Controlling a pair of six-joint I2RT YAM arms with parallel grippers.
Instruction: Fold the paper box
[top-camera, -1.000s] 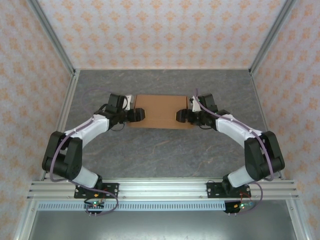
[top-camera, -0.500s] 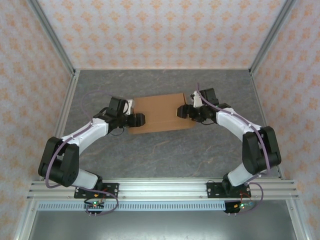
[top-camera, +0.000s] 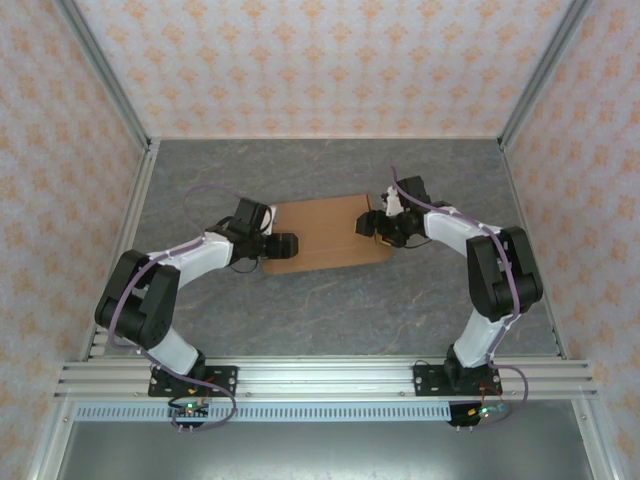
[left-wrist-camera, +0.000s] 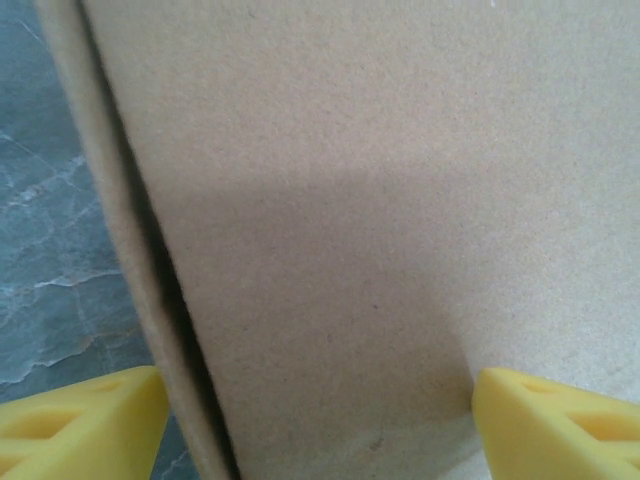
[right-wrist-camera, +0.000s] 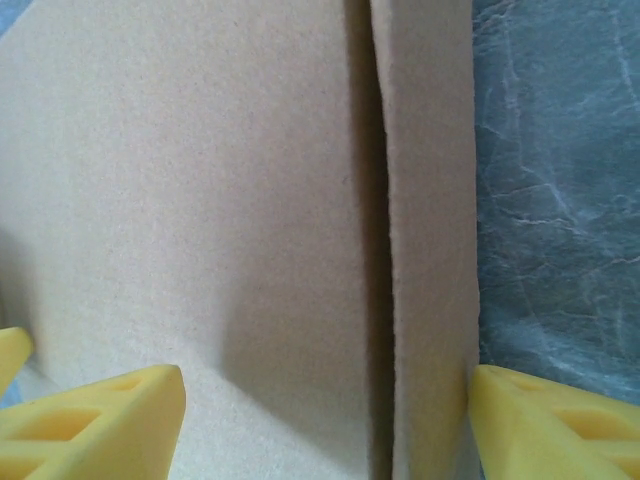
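Paper box (top-camera: 325, 235) on marbled table (top-camera: 330, 310), between left hand (top-camera: 286, 245) and right hand (top-camera: 367, 226)

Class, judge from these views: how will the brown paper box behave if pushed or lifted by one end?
The paper box lies flat and shallow, so it probably slides rather than tips. Plain cardboard suggests it is light. The dark gap beside its edge flap hints that the flap may flex or lift.

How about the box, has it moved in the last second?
Yes: the box slid slightly toward the near rail and turned a little counterclockwise.
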